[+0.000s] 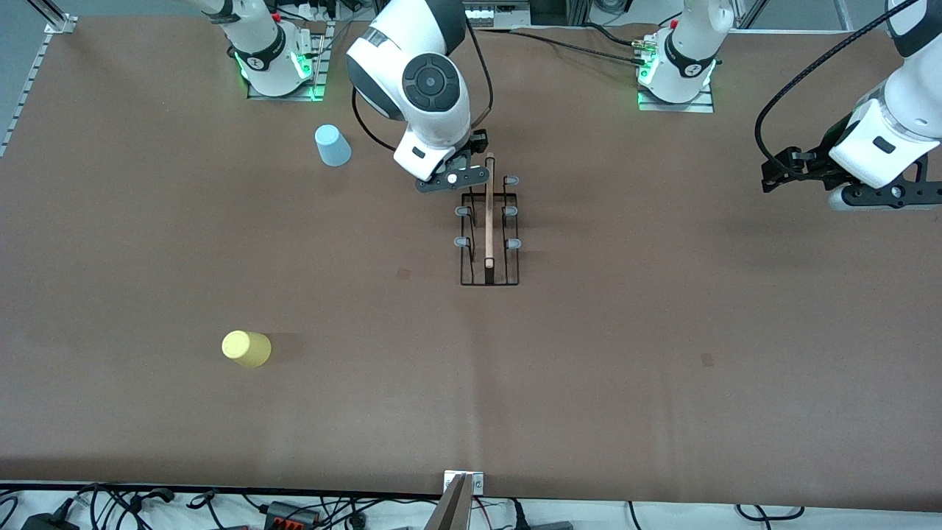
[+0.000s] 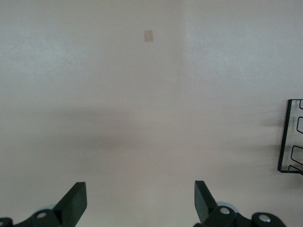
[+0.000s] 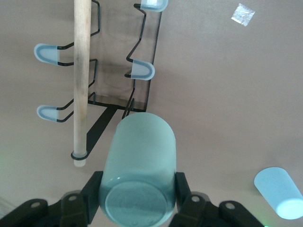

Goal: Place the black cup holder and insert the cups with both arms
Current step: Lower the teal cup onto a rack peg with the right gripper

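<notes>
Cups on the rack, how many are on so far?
None yet. The rack already stands mid-table, so that part looks done. The right tool is shut on the green cup over the rack's end. The blue cup and yellow cup wait on the table. The left tool waits open.

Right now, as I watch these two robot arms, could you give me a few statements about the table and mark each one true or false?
1. The right gripper is shut on the mint green cup. True.
2. The mint green cup is over the black cup holder. True.
3. The yellow cup already sits on a peg. False: it lies on the table, nearer the front camera than the holder.
4. The left gripper holds the light blue cup. False: it is open and empty, waiting at its own end of the table; that cup stands on the table near the right arm's base.
</notes>
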`<state>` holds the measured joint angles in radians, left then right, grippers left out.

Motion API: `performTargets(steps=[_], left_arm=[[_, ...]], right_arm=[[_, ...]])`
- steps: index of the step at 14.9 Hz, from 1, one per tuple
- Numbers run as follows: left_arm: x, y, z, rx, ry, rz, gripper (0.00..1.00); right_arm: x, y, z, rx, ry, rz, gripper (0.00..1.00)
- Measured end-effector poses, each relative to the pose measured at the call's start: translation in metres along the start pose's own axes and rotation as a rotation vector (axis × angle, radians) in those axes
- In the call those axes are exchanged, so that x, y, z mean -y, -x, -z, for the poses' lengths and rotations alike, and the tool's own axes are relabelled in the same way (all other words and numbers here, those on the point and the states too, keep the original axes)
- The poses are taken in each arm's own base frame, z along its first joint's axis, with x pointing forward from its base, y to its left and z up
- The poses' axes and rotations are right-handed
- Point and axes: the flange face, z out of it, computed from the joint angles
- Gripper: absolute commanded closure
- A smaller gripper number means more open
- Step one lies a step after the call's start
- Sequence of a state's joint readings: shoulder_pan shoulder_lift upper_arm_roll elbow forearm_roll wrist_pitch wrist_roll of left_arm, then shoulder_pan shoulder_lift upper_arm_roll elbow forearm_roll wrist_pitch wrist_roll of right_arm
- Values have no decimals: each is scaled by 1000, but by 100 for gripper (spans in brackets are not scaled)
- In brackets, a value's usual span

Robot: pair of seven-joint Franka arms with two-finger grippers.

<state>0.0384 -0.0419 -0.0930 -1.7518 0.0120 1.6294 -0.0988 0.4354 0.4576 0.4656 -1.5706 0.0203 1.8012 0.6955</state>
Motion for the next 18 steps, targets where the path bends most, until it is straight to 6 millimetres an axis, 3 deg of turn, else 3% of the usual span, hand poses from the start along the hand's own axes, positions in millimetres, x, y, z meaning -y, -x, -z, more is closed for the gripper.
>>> performTargets(steps=[18], left_arm=[[6, -5, 10, -22, 4, 9, 0]], right_arm=[[10, -18, -41, 16, -26, 2, 68]])
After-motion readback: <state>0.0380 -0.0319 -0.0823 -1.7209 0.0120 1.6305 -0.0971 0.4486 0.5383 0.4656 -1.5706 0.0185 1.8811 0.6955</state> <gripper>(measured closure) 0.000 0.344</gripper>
